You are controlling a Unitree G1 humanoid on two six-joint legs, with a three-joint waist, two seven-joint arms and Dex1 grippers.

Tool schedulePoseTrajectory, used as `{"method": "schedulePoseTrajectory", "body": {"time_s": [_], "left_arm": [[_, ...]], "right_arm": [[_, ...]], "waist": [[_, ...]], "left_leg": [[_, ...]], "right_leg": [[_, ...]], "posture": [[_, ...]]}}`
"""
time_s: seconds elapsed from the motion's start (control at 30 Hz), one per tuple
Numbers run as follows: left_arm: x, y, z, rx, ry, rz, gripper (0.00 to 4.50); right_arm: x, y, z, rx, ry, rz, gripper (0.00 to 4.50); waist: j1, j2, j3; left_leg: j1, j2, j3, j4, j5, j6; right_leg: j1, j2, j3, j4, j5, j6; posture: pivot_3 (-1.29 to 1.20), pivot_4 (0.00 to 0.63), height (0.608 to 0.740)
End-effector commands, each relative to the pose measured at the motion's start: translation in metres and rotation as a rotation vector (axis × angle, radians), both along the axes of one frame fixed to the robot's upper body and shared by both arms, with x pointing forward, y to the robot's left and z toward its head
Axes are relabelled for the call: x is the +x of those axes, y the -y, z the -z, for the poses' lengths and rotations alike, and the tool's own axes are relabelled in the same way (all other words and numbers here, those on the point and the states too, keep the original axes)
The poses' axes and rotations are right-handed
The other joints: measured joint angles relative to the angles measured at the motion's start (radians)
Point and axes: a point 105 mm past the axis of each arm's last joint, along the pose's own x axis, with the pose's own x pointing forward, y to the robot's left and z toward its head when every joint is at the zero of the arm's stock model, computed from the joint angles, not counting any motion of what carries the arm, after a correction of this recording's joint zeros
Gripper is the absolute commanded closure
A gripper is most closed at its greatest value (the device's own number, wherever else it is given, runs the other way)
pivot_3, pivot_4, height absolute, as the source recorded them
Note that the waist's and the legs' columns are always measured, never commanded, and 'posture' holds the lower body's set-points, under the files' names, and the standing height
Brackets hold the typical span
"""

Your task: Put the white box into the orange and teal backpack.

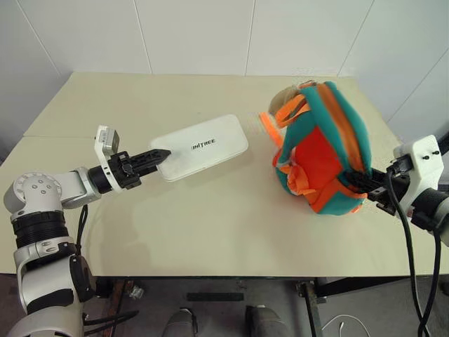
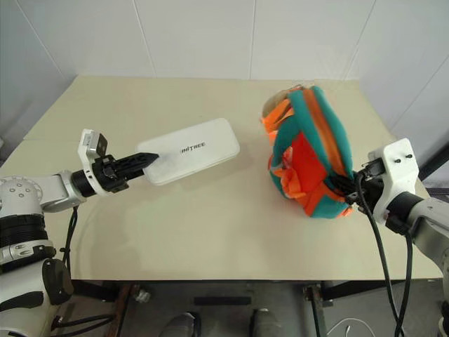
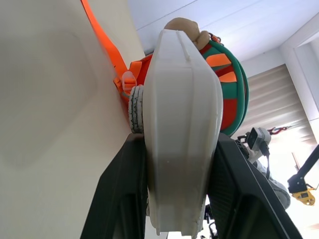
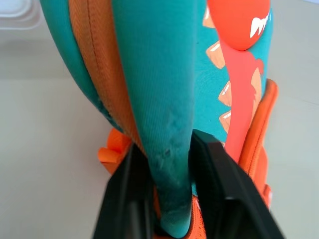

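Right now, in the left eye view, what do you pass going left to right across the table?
Left gripper clamped on the near end of the white box → orange and teal backpack → right gripper, a fold of the backpack's teal fabric between its fingers.

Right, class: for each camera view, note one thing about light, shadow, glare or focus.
Left eye view: even, soft light; the white box casts a faint shadow on the table. Left wrist view: the window behind the orange and teal backpack is blown out. Right wrist view: the backpack fabric between the right gripper fingers is soft-focused.
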Motion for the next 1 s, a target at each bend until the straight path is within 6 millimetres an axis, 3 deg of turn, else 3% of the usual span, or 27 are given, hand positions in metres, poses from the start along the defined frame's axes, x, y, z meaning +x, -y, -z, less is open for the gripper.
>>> {"method": "schedulePoseTrajectory", "body": {"time_s": [0.03, 0.23, 0.37, 0.6, 0.73, 0.83, 1.0], "left_arm": [[-0.003, -0.005, -0.017, -0.009, 0.074, -0.004, 3.26], [-0.002, -0.005, -0.016, -0.007, 0.073, -0.006, 3.26], [-0.001, -0.005, -0.017, -0.007, 0.075, -0.007, 3.26], [0.002, -0.005, -0.018, -0.009, 0.078, -0.009, 3.26], [0.003, -0.006, -0.018, -0.008, 0.079, -0.01, 3.26], [0.003, -0.006, -0.018, -0.006, 0.079, -0.011, 3.26], [0.002, -0.009, -0.019, -0.004, 0.081, -0.017, 3.26]], "right_arm": [[-0.003, 0.003, -0.013, -0.046, 0.047, -0.004, 1.91], [-0.012, 0.008, -0.028, -0.049, 0.077, -0.029, 0.0], [-0.019, 0.01, -0.038, -0.049, 0.102, -0.045, 0.0], [-0.021, 0.012, -0.092, 0.05, 0.333, -0.038, 0.0], [-0.023, 0.002, -0.11, 0.095, 0.403, -0.082, 0.0], [-0.024, -0.014, -0.117, 0.112, 0.424, -0.147, 0.0], [-0.025, -0.061, -0.109, 0.145, 0.374, -0.323, 0.0]], "waist": [[0.0, 0.0, 0.0], [0.001, 0.0, 0.0], [0.002, 0.0, 0.0], [-0.001, 0.0, 0.0], [0.0, 0.0, 0.0], [0.0, 0.0, 0.0], [-0.002, 0.0, 0.0]], "left_leg": [[0.0, 0.0, 0.0, 0.0, 0.0, 0.0], [0.0, 0.0, -0.001, 0.0, 0.0, 0.0], [0.0, 0.0, -0.001, 0.0, 0.0, 0.0], [0.0, 0.0, -0.001, 0.0, 0.001, 0.0], [0.0, 0.0, -0.002, 0.0, 0.001, 0.0], [0.0, 0.0, -0.002, 0.0, 0.001, 0.0], [0.0, 0.0, -0.002, 0.0, 0.001, 0.0]], "right_leg": [[0.0, 0.0, 0.0, 0.001, 0.0, 0.0], [0.0, 0.0, 0.0, 0.001, 0.0, 0.0], [0.0, 0.0, 0.0, 0.001, 0.0, 0.0], [0.0, 0.0, 0.0, 0.002, 0.0, 0.0], [0.0, 0.0, -0.001, 0.002, 0.0, 0.0], [0.0, 0.0, 0.0, 0.001, 0.0, 0.0], [0.0, 0.0, 0.0, 0.002, 0.0, 0.0]], "posture": [[0.0, 0.15, 0.74], [0.0, 0.15, 0.74], [0.0, 0.15, 0.74], [0.0, 0.15, 0.74], [0.0, 0.15, 0.74], [0.0, 0.15, 0.74], [0.0, 0.15, 0.74]]}}
